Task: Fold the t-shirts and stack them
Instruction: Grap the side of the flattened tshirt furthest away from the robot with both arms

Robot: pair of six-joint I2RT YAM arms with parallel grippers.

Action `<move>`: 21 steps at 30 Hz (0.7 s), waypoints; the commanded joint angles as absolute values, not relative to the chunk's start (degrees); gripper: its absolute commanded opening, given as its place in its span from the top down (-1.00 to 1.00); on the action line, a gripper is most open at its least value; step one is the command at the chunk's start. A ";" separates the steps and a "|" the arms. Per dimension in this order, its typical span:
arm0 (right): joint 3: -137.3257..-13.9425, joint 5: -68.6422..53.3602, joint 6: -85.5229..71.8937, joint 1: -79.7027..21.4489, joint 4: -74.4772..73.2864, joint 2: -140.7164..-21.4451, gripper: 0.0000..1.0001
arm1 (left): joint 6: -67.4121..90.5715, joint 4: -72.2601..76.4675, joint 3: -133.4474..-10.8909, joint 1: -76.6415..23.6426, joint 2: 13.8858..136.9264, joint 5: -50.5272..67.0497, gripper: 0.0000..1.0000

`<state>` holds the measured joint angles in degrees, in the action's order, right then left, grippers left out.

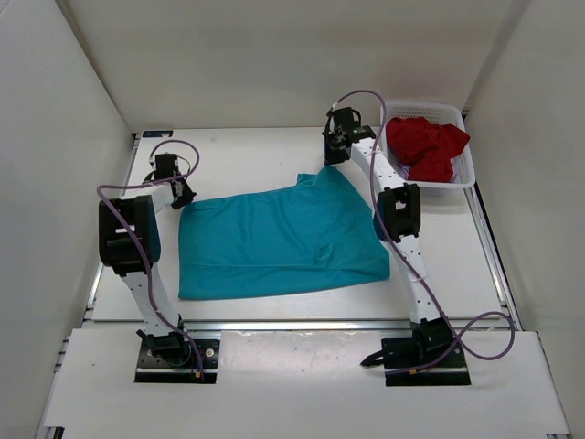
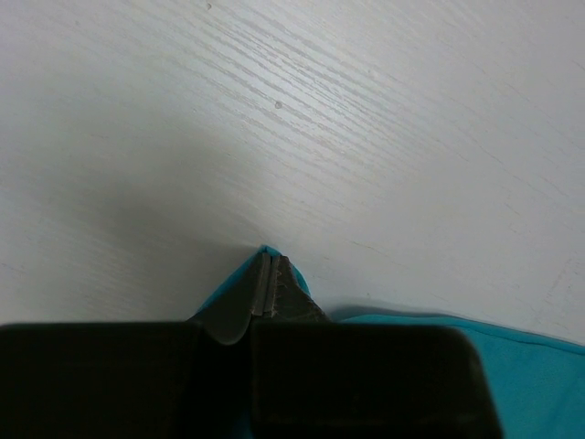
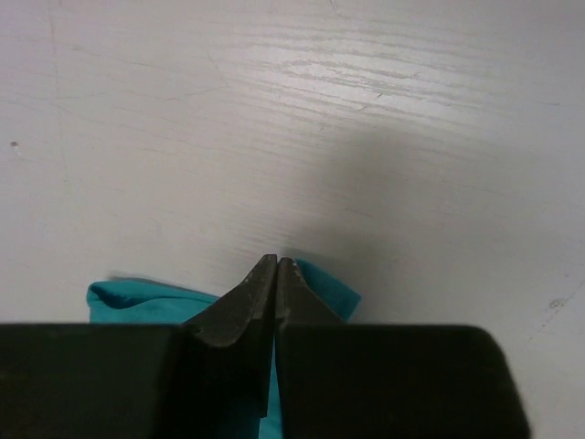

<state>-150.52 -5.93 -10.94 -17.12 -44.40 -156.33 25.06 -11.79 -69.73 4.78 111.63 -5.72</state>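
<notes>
The teal t-shirt (image 1: 283, 240) lies spread flat in the middle of the white table. My left gripper (image 1: 186, 199) is at its far left corner. In the left wrist view that gripper (image 2: 267, 263) is shut, with a tip of teal cloth (image 2: 530, 375) pinched between the fingertips. My right gripper (image 1: 329, 163) is at the far right corner, where the cloth rises to a peak. The right wrist view shows this gripper (image 3: 277, 265) shut, with teal cloth (image 3: 137, 297) on both sides of the jaws. The dark red t-shirt (image 1: 425, 146) lies crumpled in the basket.
The white mesh basket (image 1: 430, 106) stands at the back right corner of the table (image 1: 247, 151), close to my right arm. White walls enclose the table on the left, back and right. Both arm bases sit at the near edge.
</notes>
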 commanded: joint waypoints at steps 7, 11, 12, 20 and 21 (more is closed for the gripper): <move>-154.87 -11.51 -11.60 -14.06 -46.06 -143.54 0.92 | 25.58 -10.90 -69.00 5.54 106.44 -4.75 1.00; -147.15 -8.44 -11.16 -12.40 -44.91 -142.64 0.17 | 26.54 -10.81 -68.82 6.67 106.52 -4.22 1.00; -144.95 -8.00 -11.51 -11.35 -45.61 -143.08 0.14 | 26.46 -10.81 -68.82 6.85 106.61 -3.87 1.00; -149.25 -12.65 -11.43 -10.45 -45.98 -148.73 0.21 | 26.37 -11.25 -70.13 5.98 107.84 -3.78 1.00; -147.50 -12.05 -10.56 -11.07 -43.88 -148.19 0.19 | 26.28 -11.25 -70.40 6.15 108.10 -4.13 1.00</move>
